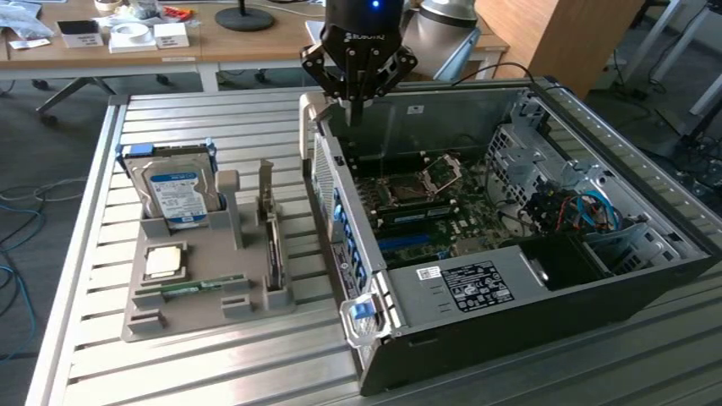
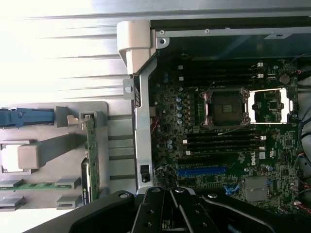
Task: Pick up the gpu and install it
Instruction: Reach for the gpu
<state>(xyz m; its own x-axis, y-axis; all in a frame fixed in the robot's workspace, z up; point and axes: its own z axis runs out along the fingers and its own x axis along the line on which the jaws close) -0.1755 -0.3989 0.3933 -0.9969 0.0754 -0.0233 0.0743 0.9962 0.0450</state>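
At the exterior view's left, a grey parts holder lies on the slatted metal worktop. A hard drive with a blue-and-white label stands upright in its far end. Nearer the camera, a square CPU chip lies flat in the holder, with a slim green RAM stick next to it.

On the side of the holder nearest the computer, the gpu stands on edge in its slot with its silver bracket pointing up. Nothing touches it. In the wrist view it appears as a thin green strip along the holder's edge.

Just beyond the gpu rises the open computer case. Its near wall, lined with blue tabs, stands between the holder and the boards inside.

The gripper hangs above the far end of that wall. Its fingers are pressed together to a point and hold nothing. It is well apart from the gpu and higher than it.

Inside the case, the motherboard lies flat with an empty CPU socket in the middle. A blue expansion slot runs below the socket in the wrist view.

Further toward the exterior view's right are a labelled power supply and a bundle of blue and orange cables beside the drive cage.
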